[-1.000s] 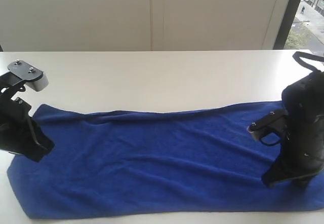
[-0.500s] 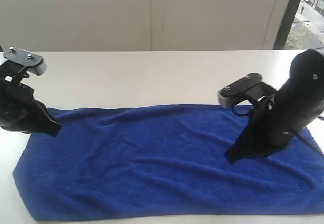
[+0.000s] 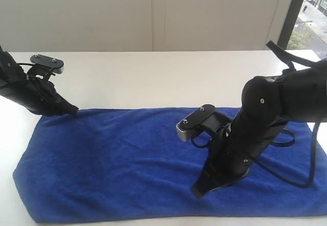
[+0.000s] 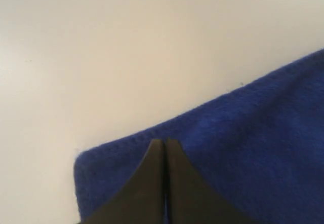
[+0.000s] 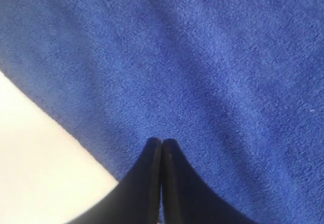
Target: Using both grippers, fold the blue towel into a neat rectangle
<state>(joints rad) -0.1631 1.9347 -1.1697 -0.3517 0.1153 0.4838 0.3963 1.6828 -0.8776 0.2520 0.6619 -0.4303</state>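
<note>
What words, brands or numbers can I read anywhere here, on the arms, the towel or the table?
No text can be read in any view.
Towel: plain blue, no label or tag showing.
Left gripper and right gripper: plain black, no lettering to make out.
Table: white, no marks or stickers.
Window: the street outside is too small and blurred to read any sign.

Blue towel (image 3: 127,164) lies spread flat; left end effector (image 3: 74,111) closed at its corner; right end effector (image 3: 197,192) mid-towel.
</note>
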